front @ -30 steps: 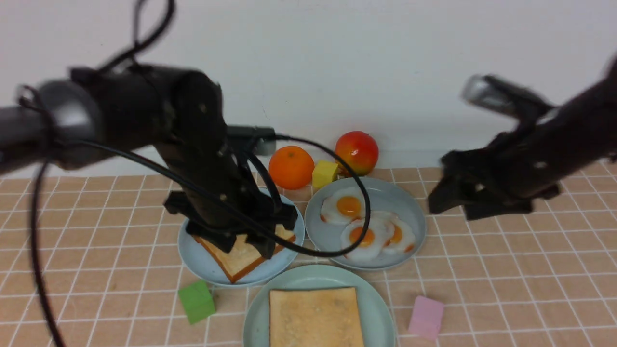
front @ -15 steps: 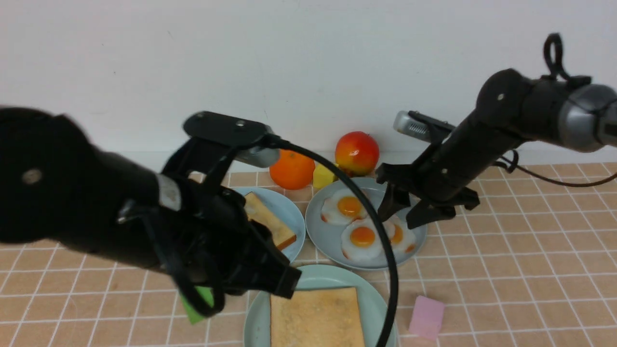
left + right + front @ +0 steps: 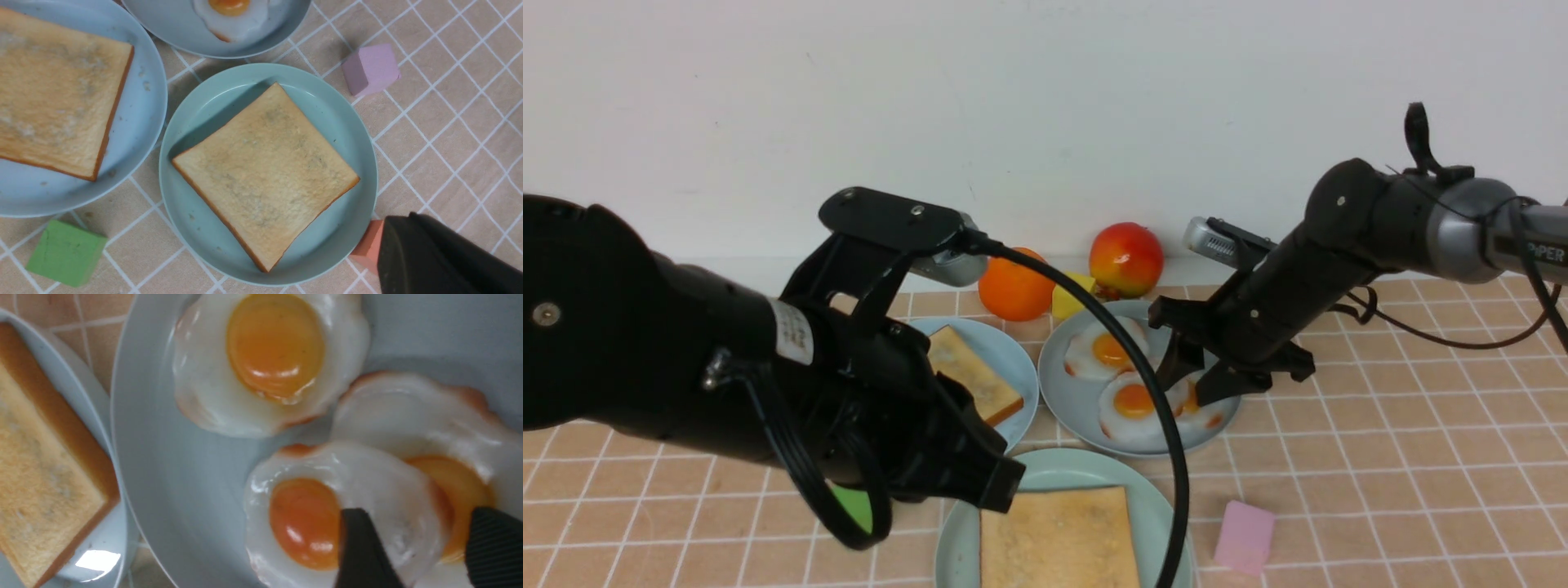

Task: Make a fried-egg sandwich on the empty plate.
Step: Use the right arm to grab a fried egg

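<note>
Mint-green and plain, the plate [image 3: 1045, 467] lies at the near edge of the tiled table [image 3: 1380, 457] in the front view. It carries one square golden toast slice [image 3: 1058, 539] with a darker crust. Three plates show in all. Beyond the mint plate to the left, a sky-blue plate [image 3: 1017, 359] holds the second toast slice [image 3: 968, 376]. Beyond it to the right, a grey-blue plate [image 3: 1074, 400] holds three fried eggs [image 3: 1135, 402], white with orange yolks. Further back stand an orange [image 3: 1015, 286], a red apple [image 3: 1127, 257] and a yellow block [image 3: 1068, 296]. A green block [image 3: 854, 506] lies left of the mint plate and a pink block [image 3: 1245, 535] lies right of it. The right arm reads "PIPER" [image 3: 1549, 253]. The left arm has a white sticker [image 3: 792, 331] too small to read. The right fingers [image 3: 1174, 366] hang over the eggs, and the left fingers [image 3: 980, 482] hang over the mint plate's left rim.

In the left wrist view, the left fingers [image 3: 429, 253] are pressed together and hold nothing. They are beside the mint plate's rim [image 3: 188, 228], near a salmon block [image 3: 367, 249].

In the right wrist view, the right fingers [image 3: 359, 547] are spread. They straddle the white edge of one egg [image 3: 306, 514] that overlaps another, and no pinch is visible.
</note>
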You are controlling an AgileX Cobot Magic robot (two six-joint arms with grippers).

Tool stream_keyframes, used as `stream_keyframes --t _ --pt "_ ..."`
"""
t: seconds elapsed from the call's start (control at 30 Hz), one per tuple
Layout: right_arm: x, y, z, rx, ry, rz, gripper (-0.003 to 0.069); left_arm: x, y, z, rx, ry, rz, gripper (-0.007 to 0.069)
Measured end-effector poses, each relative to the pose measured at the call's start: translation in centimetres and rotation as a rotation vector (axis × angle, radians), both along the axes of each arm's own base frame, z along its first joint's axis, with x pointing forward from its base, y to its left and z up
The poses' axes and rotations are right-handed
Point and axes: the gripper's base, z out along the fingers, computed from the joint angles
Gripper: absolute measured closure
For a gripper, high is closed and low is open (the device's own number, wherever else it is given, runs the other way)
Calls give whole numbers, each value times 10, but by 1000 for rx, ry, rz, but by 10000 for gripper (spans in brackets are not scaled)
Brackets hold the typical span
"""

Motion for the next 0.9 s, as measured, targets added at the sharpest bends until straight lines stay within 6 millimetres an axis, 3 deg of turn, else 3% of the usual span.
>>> stream_keyframes --t 0.03,0.07,0.13,0.17,0.23,0.3,0.5,0.73,0.9 --pt "0 0 0 0 -1 -2 365 0 0 0 0 0 0 638" --pt "0 0 0 0 -1 -2 372 0 0 0 0 0 0 638" --pt "0 0 -2 1 2 -3 491 0 0 0 0 0 0 638" --pt "0 0 -2 1 2 -4 491 0 0 0 0 0 0 638" --pt "0 0 -2 3 3 -5 599 0 0 0 2 -1 0 638" --pt "0 0 -1 4 6 -7 650 0 0 0 2 -1 0 638" --pt "0 0 1 5 1 -6 663 0 0 0 2 -2 -1 638" --pt "-4 -1 28 12 -51 2 672 0 0 0 5 1 -2 638" --pt "-14 4 33 -38 12 -24 646 0 0 0 6 3 -2 638"
